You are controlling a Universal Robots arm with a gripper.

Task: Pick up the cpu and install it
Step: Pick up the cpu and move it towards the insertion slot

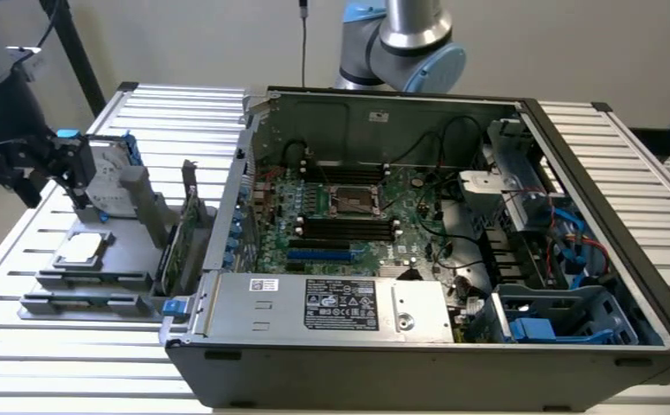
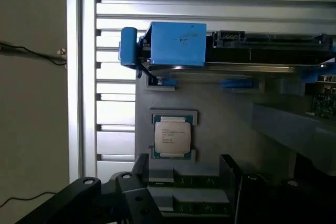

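The cpu (image 1: 81,249) (image 2: 172,136), a small flat square chip with a dull silver top, lies flat in a recess of a grey holder (image 1: 127,251) (image 2: 220,124) on the table, at the exterior view's left. My gripper (image 1: 33,166) (image 2: 184,167) hangs above the holder, apart from the chip. Its black fingers (image 2: 230,165) stand open with nothing between them. The bare cpu socket (image 1: 352,201) sits in the middle of the motherboard inside the open computer case (image 1: 611,346).
A silver hard drive (image 1: 106,173) (image 2: 262,59) with blue brackets (image 2: 176,43) stands on edge in the holder behind the cpu. A green card (image 1: 179,251) stands upright between holder and case. Memory slots (image 1: 347,229) flank the socket. Another arm (image 1: 410,43) rises behind the case. Slatted table (image 1: 35,363).
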